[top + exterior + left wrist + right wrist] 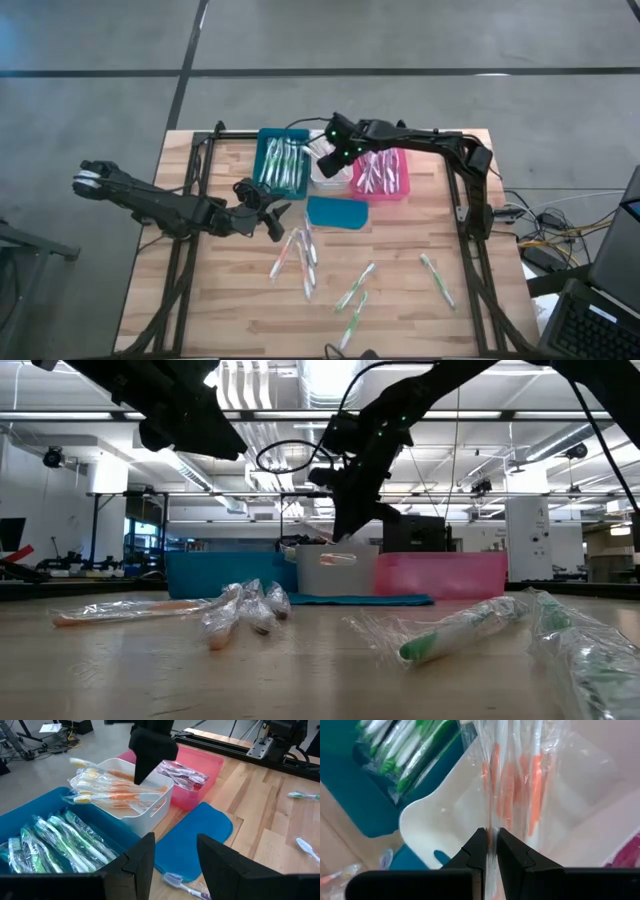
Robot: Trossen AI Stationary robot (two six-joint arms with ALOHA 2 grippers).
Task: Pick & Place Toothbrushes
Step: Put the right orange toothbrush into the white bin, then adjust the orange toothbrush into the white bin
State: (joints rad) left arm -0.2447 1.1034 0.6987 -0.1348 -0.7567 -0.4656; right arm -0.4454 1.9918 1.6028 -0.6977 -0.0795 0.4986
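Three bins sit together; my right end effector [490,845] hangs over the white bin [325,172], pinching an orange toothbrush [495,780] wrapper. My left end effector [275,215], fingers spread, waits beside the teal lid [336,212].

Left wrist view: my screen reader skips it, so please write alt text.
The right gripper hangs over a white bin of orange toothbrushes, between a blue bin of green ones and a pink bin. A teal lid lies on the table near the left gripper, which is open.
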